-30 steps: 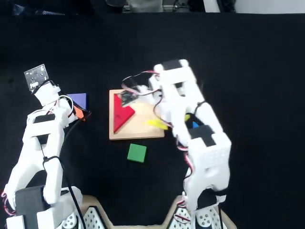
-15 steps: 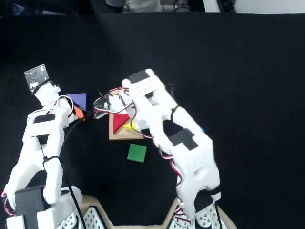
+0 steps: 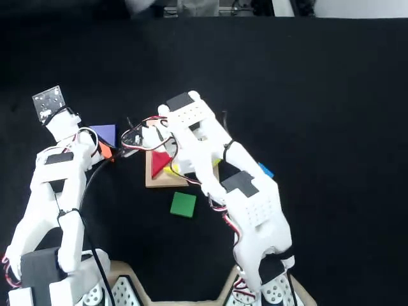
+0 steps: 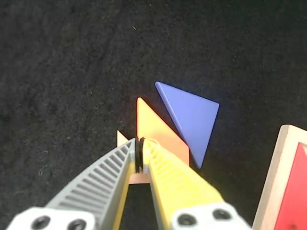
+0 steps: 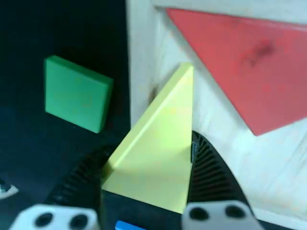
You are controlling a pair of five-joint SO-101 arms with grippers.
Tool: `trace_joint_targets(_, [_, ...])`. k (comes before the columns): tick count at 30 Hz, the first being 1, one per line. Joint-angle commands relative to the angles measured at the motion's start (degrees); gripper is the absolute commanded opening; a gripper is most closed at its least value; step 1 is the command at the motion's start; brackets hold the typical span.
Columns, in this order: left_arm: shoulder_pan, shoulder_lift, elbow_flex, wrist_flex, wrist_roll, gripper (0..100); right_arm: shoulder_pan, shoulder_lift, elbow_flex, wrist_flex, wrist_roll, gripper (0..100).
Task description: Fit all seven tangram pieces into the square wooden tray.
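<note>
The square wooden tray point(image 3: 159, 181) holds a large red triangle point(image 3: 159, 159) point(image 5: 254, 72). My right gripper point(image 5: 151, 153) point(image 3: 171, 168) is shut on a yellow triangle point(image 5: 158, 139), which hangs tilted over the tray's rim point(image 5: 141, 57) near the red triangle. A green square point(image 3: 183, 204) point(image 5: 76, 93) lies on the cloth just in front of the tray. Left of the tray lie a purple-blue triangle point(image 3: 105, 134) point(image 4: 192, 115) and an orange parallelogram point(image 3: 105, 152) point(image 4: 156, 132). My left gripper point(image 4: 139, 148) point(image 3: 108, 153) is shut, its tips over the orange parallelogram.
A small blue piece point(image 3: 264, 170) lies on the black cloth to the right of the right arm. The right arm point(image 3: 217, 166) stretches across the tray and hides most of it. Open cloth lies to the far side and right.
The right arm has swung left across the tray with the yellow triangle, from the tray's right side to its near left part. The blue piece is still in sight. The left arm is still.
</note>
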Motion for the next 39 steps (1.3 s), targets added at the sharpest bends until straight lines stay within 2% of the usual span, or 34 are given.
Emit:
trace_joint_targets(1, [0.75, -0.26, -1.01, -1.05, -0.7, 5, -2.81, -0.84, 0.13, 2.81, -0.44, 14.9])
trace_joint_targets(4, [0.75, -0.26, -1.01, -1.05, -0.7, 5, -2.9, -0.84, 0.13, 2.9, -0.44, 18.3])
trace_joint_targets(12, [0.75, -0.26, -1.01, -1.05, -0.7, 5, -2.64, -0.92, -7.6, 9.32, -0.53, 18.6])
trace_joint_targets(21, [0.75, -0.26, -1.01, -1.05, -0.7, 5, -2.55, -0.84, -9.27, 9.67, -0.62, 19.1])
trace_joint_targets(27, [0.75, -0.26, -1.01, -1.05, -0.7, 5, -1.85, -0.57, -8.66, 9.67, -2.29, 32.0])
trace_joint_targets(34, [0.75, -0.26, -0.92, -1.05, -0.7, 5, -1.93, -0.75, -8.84, 9.58, -2.2, 25.7])
trace_joint_targets(39, [0.75, -0.26, -0.92, -1.05, -0.7, 5, -0.35, -2.77, -10.59, 9.67, -2.2, 25.8])
